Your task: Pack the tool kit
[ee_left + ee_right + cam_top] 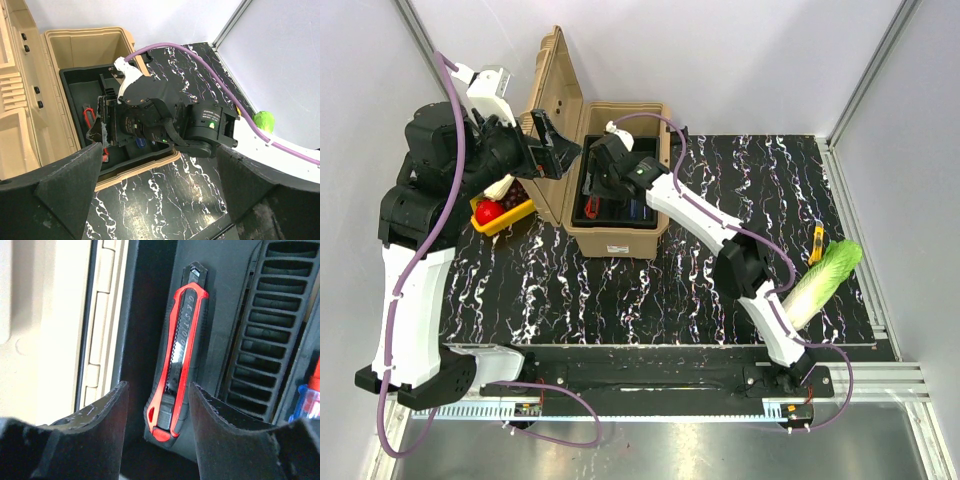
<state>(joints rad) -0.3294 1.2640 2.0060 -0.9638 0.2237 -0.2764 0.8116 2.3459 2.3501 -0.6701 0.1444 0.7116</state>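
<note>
Inside the tan toolbox [616, 238], on its black inner tray [220, 340]: red-black utility knife [179, 360], lying flat. Probably light, rigid; best gripped across the ribbed mid-handle. Right fingers [95, 440] parted astride it, released; left fingers [55, 195] wide, empty.

The right pincer [157, 390] and its arm fill the middle and right part of the open toolbox [618, 240]. Its fingers stand apart astride the red-and-black utility knife [179, 355] in a narrow black channel, hemmed between the tan hinged wall and a ribbed divider [270, 325], so there is little room there. In the overhead view the raised lid [555, 100] walls off the box's left side, with the left pincer [157, 150] spread wide just beside it and the yellow tray [510, 218] crowded close behind, while the marbled counter [620, 290] to the right lies open as far as the cabbage [825, 278] and a small yellow tool [817, 237].
</note>
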